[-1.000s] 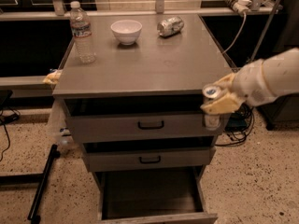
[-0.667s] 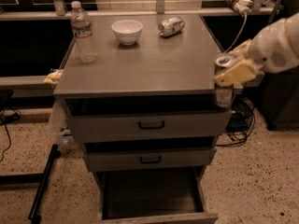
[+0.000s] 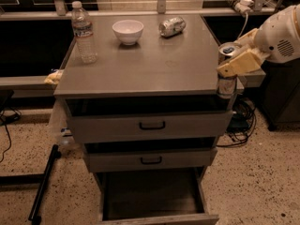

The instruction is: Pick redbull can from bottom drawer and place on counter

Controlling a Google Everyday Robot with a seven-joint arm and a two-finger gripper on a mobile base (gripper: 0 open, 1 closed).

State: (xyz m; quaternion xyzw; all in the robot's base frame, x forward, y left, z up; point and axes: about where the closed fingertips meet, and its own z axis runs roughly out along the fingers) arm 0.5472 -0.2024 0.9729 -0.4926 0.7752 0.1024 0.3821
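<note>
The gripper (image 3: 236, 63) pinches the can (image 3: 227, 85) upright between its fingers, just off the counter's (image 3: 154, 64) right edge. The bottom drawer (image 3: 150, 197) stands open.

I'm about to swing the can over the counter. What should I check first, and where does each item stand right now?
1. Grip: the pincer is shut on the redbull can, at the front right corner of the counter: ok.
2. Can upright: ok.
3. Can base higher than the counter surface: cannot tell; the base shows about level with the front edge.
4. Landing spot: the counter's front right part is bare; the water bottle, bowl and dented can sit toward the back: ok.
5. Can out of the bottom drawer, which stands open: ok.
</note>
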